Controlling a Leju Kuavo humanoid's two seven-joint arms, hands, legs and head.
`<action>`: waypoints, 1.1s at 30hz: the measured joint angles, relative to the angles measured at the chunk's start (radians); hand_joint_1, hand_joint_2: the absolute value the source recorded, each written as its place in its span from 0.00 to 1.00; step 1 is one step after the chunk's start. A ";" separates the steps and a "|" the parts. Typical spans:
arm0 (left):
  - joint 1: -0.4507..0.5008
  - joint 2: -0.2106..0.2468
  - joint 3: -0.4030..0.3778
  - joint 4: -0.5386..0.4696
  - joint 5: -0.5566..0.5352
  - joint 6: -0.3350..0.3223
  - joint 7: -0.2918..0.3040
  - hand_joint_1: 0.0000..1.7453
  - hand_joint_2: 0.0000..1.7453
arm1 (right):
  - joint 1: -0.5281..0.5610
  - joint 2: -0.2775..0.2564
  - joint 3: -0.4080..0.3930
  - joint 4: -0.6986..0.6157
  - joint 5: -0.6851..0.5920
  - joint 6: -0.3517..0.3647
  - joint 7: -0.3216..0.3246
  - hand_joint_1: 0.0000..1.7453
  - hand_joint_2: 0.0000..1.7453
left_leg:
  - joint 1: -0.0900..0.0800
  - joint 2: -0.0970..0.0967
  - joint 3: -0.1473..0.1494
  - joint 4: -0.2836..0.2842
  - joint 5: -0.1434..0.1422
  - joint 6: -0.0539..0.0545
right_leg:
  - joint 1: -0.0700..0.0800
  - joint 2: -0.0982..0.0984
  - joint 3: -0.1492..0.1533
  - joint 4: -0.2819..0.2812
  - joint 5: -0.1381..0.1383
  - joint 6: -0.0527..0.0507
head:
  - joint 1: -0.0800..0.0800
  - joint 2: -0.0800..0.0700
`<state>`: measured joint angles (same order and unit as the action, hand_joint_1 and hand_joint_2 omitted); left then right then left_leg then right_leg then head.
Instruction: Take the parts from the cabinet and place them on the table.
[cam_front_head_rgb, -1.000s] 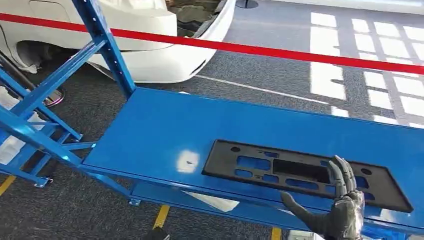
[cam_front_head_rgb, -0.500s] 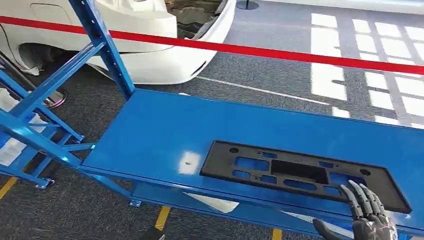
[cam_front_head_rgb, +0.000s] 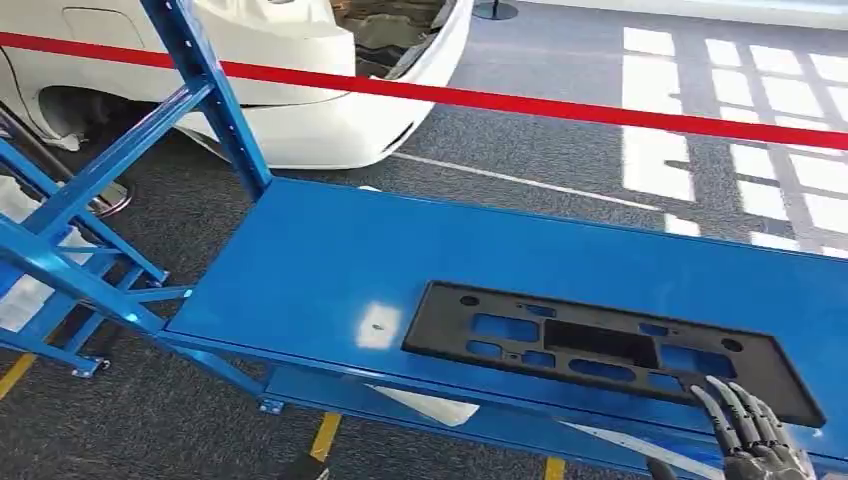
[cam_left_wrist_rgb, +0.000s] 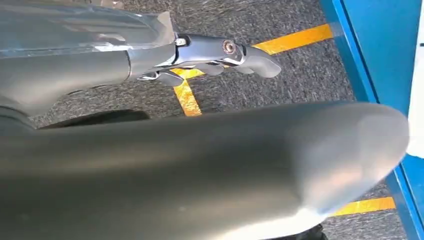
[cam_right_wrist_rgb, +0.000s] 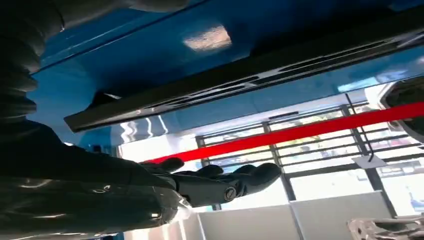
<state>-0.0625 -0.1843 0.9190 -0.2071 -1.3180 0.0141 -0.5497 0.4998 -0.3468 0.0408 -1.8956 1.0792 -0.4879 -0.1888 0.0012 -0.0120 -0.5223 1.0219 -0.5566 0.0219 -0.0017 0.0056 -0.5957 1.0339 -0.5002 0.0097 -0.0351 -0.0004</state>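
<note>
Black and flat, a long plastic part (cam_front_head_rgb: 610, 350) pierced with rectangular cut-outs lay on the blue metal table (cam_front_head_rgb: 330, 260), toward its near right side, its long edge running roughly along the table's front edge. The robot's right hand (cam_front_head_rgb: 748, 440) rose at the near right, just in front of the part's near right corner, its dark fingers (cam_front_head_rgb: 722, 408) extended, slightly apart and holding nothing; whether the tips touched the part could not be told. In the left wrist view the left hand (cam_left_wrist_rgb: 215, 52) hung above grey carpet and yellow floor tape (cam_left_wrist_rgb: 187, 95), its fingers loosely extended and empty. Beyond the table a red barrier tape (cam_front_head_rgb: 520, 100) stretched across the scene before a white car (cam_front_head_rgb: 310, 90), with a blue rack frame (cam_front_head_rgb: 120, 190) standing at the left.
</note>
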 joint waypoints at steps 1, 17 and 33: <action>0.000 0.000 0.000 0.000 0.000 0.000 0.000 0.00 0.00 | 0.005 -0.008 0.002 -0.002 -0.005 0.014 0.012 0.00 1.00 | 0.000 0.000 0.000 0.000 0.000 0.000 | 0.000 0.000 0.000 0.000 0.000 0.000 | 0.000 0.000; -0.003 0.000 0.013 0.000 -0.016 0.009 0.004 0.00 0.00 | -0.010 -0.087 0.027 0.004 0.097 -0.076 0.062 0.00 1.00 | 0.000 0.001 0.002 0.000 0.000 0.000 | 0.000 0.001 0.001 0.000 0.000 0.000 | 0.000 0.000; -0.004 0.000 0.010 0.000 -0.035 0.006 0.019 0.00 0.00 | -0.134 -0.084 0.032 0.128 0.163 -0.016 0.057 0.00 1.00 | 0.000 0.001 0.002 0.000 0.000 0.000 | 0.000 0.001 0.003 0.000 0.000 0.000 | 0.000 0.000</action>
<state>-0.0666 -0.1846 0.9293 -0.2071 -1.3527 0.0202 -0.5306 0.3657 -0.4303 0.0729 -1.7674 1.2421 -0.5035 -0.1320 0.0013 -0.0111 -0.5199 1.0219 -0.5565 0.0219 -0.0017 0.0062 -0.5931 1.0340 -0.5002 0.0097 -0.0351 -0.0004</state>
